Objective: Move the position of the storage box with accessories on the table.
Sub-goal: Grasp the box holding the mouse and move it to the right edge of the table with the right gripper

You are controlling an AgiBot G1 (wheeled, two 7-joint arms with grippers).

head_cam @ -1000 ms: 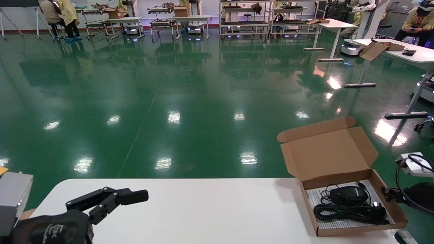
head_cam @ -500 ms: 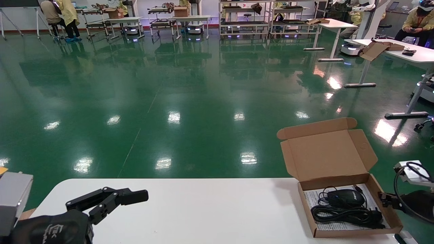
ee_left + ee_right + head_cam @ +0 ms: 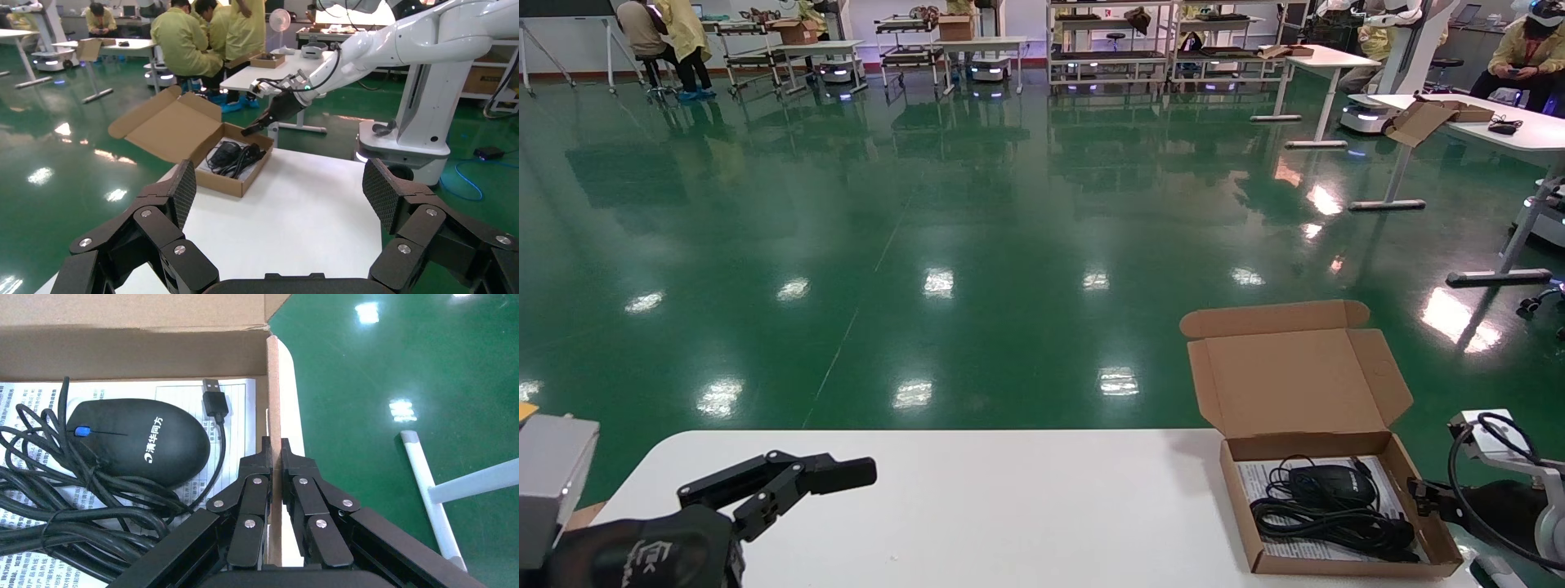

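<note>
The storage box (image 3: 1344, 565), brown cardboard with its lid (image 3: 1295, 384) standing open, sits at the right end of the white table (image 3: 1026, 506). Inside lie the accessories: a black mouse (image 3: 1332, 483) with bundled cable on a printed sheet (image 3: 1254, 475). My right gripper (image 3: 1418, 490) is shut on the box's right side wall (image 3: 273, 386), one finger inside and one outside, next to the mouse (image 3: 141, 441) and the sheet (image 3: 177, 395). My left gripper (image 3: 834, 475) hovers open and empty over the table's left part, far from the box (image 3: 220, 184).
The box stands close to the table's right edge, with green floor beyond it. White tabletop stretches between the two grippers. Far desks, one with another cardboard box (image 3: 1442, 114), shelves and people stand across the floor.
The box has slid to the left and nearer to me, with my right gripper holding its side wall. The left arm has not moved.
</note>
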